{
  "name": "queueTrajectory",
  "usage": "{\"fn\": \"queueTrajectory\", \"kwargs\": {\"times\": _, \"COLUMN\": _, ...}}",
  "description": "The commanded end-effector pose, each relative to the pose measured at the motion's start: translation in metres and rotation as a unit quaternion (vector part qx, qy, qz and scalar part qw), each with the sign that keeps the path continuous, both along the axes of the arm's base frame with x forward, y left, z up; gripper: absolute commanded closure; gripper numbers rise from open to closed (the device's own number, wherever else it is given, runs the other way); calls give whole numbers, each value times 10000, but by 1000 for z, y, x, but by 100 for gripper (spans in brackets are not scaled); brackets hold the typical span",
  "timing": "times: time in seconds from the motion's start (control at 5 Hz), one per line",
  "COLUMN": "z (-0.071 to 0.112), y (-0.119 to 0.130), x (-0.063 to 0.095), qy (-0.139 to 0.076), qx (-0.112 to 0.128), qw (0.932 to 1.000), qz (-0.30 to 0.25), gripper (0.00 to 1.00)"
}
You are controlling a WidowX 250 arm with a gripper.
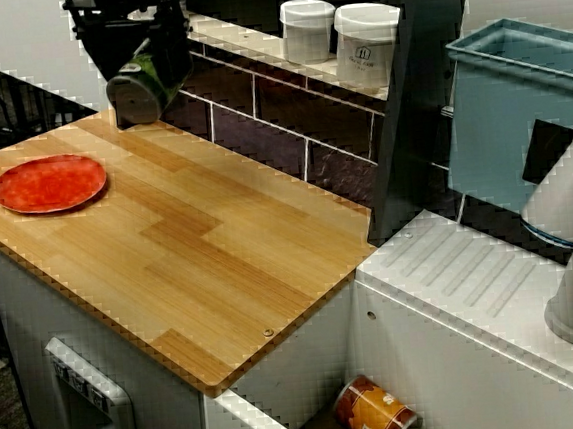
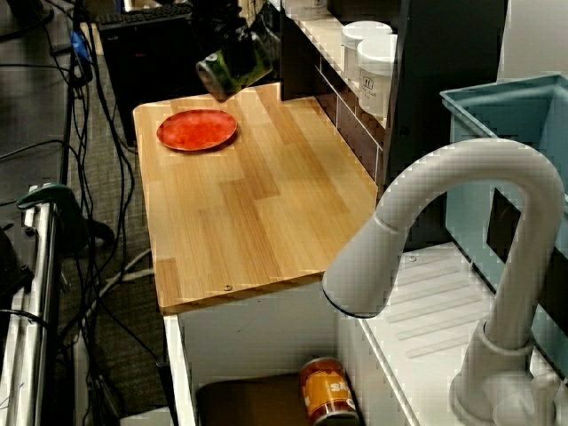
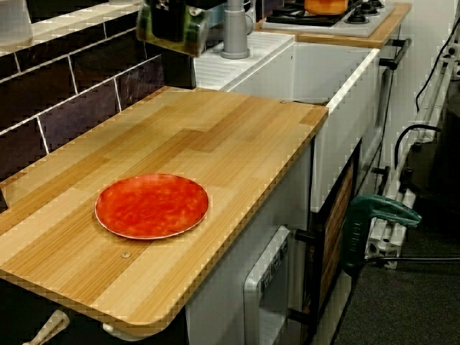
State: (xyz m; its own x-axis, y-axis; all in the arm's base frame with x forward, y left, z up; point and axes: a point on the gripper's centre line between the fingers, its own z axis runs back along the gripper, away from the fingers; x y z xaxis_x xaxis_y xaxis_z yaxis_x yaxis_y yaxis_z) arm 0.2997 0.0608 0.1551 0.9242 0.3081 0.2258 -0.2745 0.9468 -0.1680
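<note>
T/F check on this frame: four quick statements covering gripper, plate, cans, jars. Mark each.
1. The gripper holds a green can in the air above the wooden counter. True.
2. A can sits on the red plate. False: the plate is bare.
3. An orange can lies on its side in the sink. True.
4. The shelf holds three white jars. False: there are two, side by side.
</note>
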Motion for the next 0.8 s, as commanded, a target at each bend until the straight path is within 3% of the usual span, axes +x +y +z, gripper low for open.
{"fn": "queueTrajectory", "kwargs": {"times": 0.0, "z": 44, "y": 8, "x": 20, "qy": -858, "qx": 19, "qw": 9959, "qz": 272, "gripper": 100}}
{"fn": "queueTrajectory", "kwargs": {"times": 0.4, "z": 67, "y": 5, "x": 18, "qy": -1471, "qx": 15, "qw": 9886, "qz": 327, "gripper": 100}}
{"fn": "queueTrajectory", "kwargs": {"times": 0.6, "z": 67, "y": 3, "x": 21, "qy": -1788, "qx": 112, "qw": 9825, "qz": 518, "gripper": 100}}
